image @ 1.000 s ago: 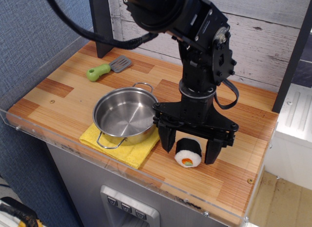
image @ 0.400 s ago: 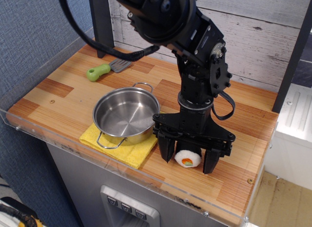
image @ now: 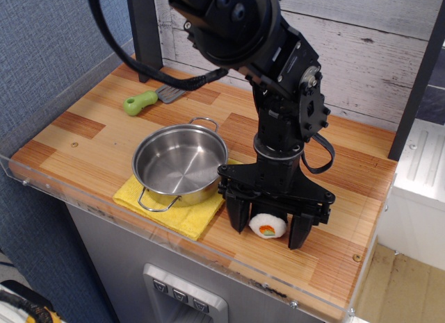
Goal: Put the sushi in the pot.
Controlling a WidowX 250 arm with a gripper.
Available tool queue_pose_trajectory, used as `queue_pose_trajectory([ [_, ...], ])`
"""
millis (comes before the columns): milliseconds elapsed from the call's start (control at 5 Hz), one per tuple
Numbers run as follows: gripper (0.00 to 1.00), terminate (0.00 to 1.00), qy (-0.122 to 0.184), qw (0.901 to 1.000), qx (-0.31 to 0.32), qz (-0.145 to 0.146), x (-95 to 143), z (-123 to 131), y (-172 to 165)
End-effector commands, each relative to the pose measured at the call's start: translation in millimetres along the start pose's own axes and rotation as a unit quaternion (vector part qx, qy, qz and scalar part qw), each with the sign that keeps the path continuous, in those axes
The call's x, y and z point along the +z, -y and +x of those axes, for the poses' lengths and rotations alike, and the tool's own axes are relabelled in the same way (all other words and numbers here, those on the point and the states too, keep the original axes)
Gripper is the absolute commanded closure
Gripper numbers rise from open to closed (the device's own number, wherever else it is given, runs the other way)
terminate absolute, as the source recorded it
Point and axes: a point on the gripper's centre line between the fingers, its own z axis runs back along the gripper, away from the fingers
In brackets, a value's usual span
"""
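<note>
Straddling the sushi (image: pixel 268 226) | fingers (image: pixel 238 214) open either side | pot (image: pixel 179 164) beside | no readable writing

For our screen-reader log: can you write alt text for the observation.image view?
A black gripper reaches down with its jaws open on either side of a small sushi roll on a wooden counter. To the left, an empty steel pot sits on a yellow cloth.

From where I stand, nothing readable shows anywhere: no words, labels, brand marks or numbers on anything in sight.
</note>
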Motion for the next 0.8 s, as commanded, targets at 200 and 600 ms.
queue_pose_trajectory([
  [200, 1.0, 0.0, 0.043, 0.9967, -0.063, -0.024, 16.8, 2.6, 8.8],
  [600, 1.0, 0.0, 0.099, 0.9695, -0.192, -0.117, 79.2, 14.1, 3.9],
])
